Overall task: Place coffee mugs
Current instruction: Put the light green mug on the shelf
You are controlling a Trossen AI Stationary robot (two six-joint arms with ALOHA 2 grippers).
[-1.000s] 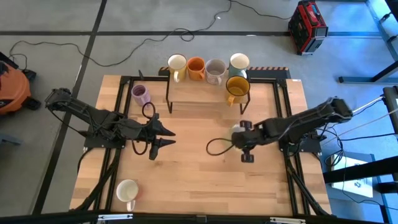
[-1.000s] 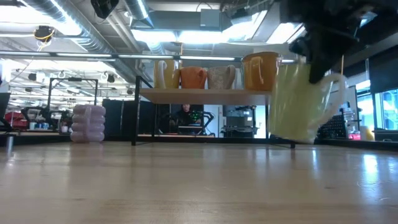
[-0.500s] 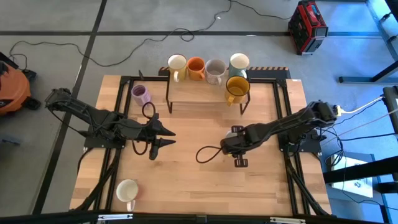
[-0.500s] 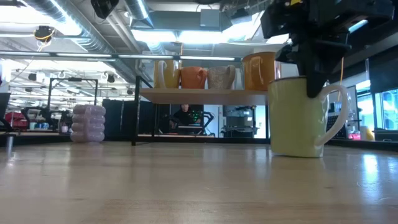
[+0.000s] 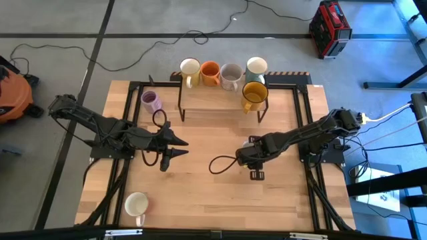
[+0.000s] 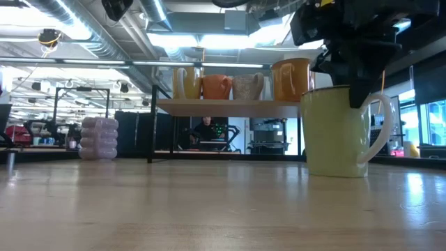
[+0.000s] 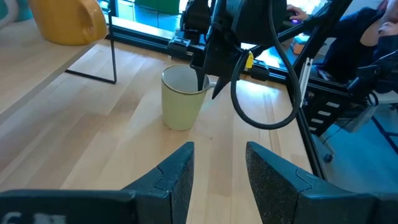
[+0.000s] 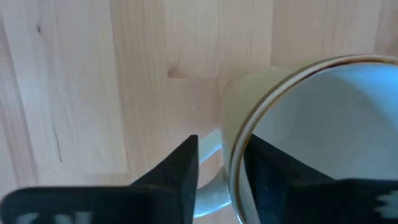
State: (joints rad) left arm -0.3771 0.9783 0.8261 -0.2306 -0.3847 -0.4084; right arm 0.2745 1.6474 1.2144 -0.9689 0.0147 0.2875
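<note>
A cream-white mug (image 6: 336, 132) stands upright on its base on the table, right of centre. My right gripper (image 8: 221, 146) is above it, fingers pointing down and open astride the rim next to the handle (image 8: 208, 186). One finger is inside the mug, the other outside. My left gripper (image 5: 179, 148) waits open left of centre, with nothing between its fingers, and faces the mug (image 7: 183, 99). A lilac mug (image 5: 151, 101) stands at the far left and another cream mug (image 5: 136, 204) near the front left. My right gripper has the mug's wall (image 8: 235, 155) between its fingers, coming from above. The outer finger (image 8: 183, 171) stands clear of the wall by the handle. The inner finger (image 8: 264, 168) lies close to the inside wall, and I cannot tell whether it touches. The mug rests on the table.
A low shelf (image 5: 213, 100) at the far edge carries a cream (image 5: 190, 68), an orange (image 5: 210, 72), a grey-beige (image 5: 231, 75), a mint (image 5: 256, 65) and an amber mug (image 5: 254, 93). A dark metal frame (image 5: 133, 87) borders the table. Bare wood lies at the middle and front.
My right gripper has gone down and toward the table's front edge with the cream mug. The mug hung tilted and clear of the table a second ago; it now stands upright on the wood.
</note>
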